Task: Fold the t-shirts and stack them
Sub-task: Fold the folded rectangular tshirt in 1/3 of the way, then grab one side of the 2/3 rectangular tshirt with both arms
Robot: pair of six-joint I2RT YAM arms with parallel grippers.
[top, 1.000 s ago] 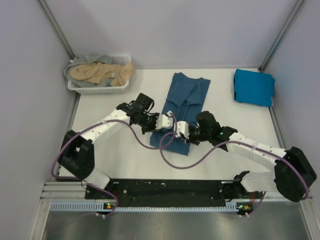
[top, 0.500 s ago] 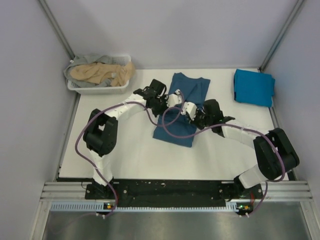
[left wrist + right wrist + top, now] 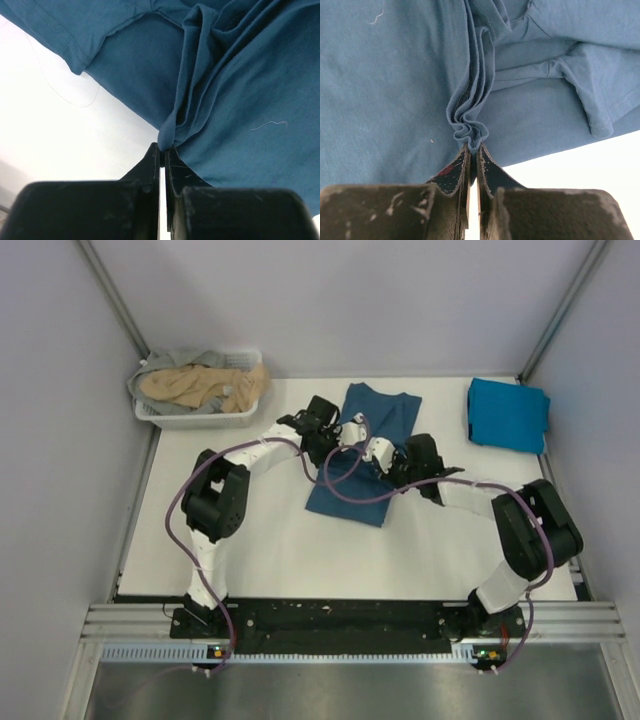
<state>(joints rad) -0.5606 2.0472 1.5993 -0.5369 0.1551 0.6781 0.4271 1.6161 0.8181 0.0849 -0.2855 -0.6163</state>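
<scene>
Cyan shirt sat folded at two o'clock; my left claw and right claw pinched the teal shirt; basket pile apparently waited.

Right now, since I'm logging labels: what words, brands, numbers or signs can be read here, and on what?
None can be read in any view.
The dark teal-blue cloth t-shirt, the folded cyan-blue t-shirt and the white slatted plastic basket show no print or label.
</scene>
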